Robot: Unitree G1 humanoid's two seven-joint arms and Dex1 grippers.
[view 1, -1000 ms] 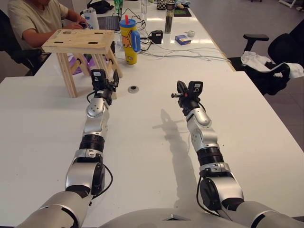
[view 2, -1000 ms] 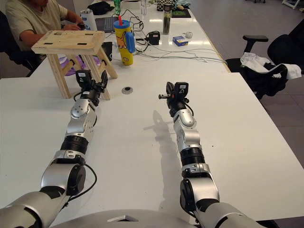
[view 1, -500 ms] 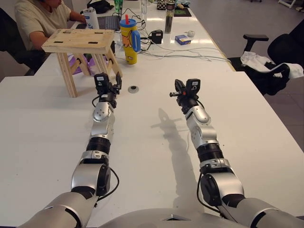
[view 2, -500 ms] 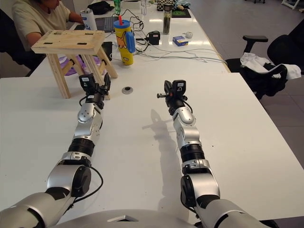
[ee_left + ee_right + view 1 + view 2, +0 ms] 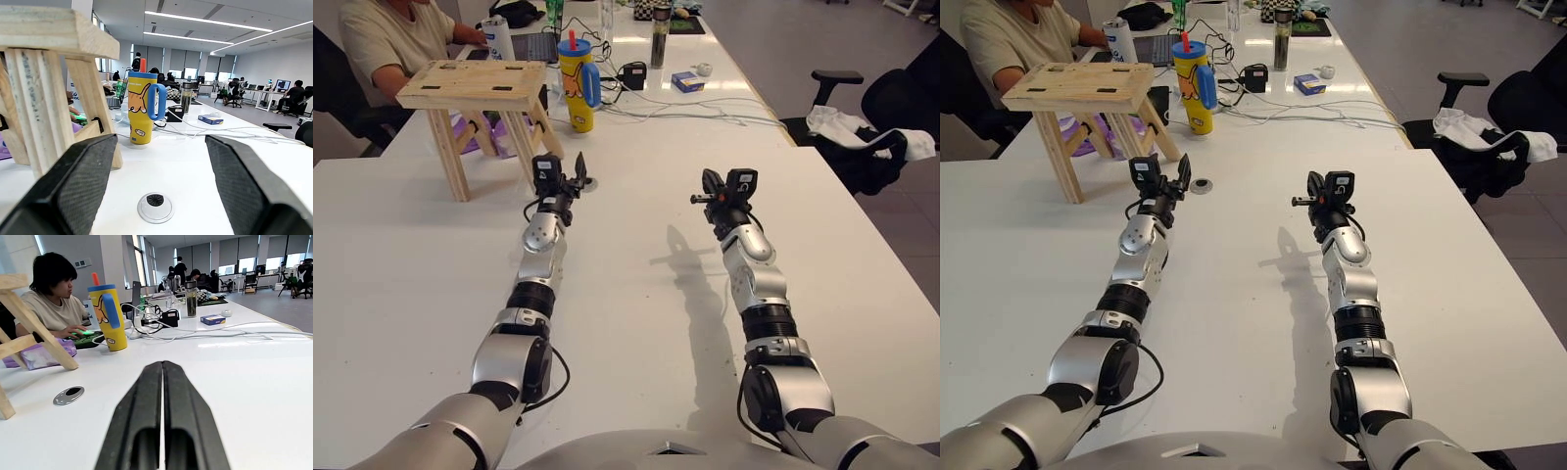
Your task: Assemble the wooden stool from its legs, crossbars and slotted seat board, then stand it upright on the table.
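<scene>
Drawing back from the wooden stool over the last second, the left claw has slid toward the middle of the bench and now hangs clear of the nearest leg, its fingers spread wide with nothing between them. The right claw, pressed closed and empty, has drifted slightly to the robot's right. That retreat suggests the work is essentially finished: the stool stands upright at the far left of the bench, pale splayed legs planted, a crossbar joining them, and the slotted seat board level on top.
</scene>
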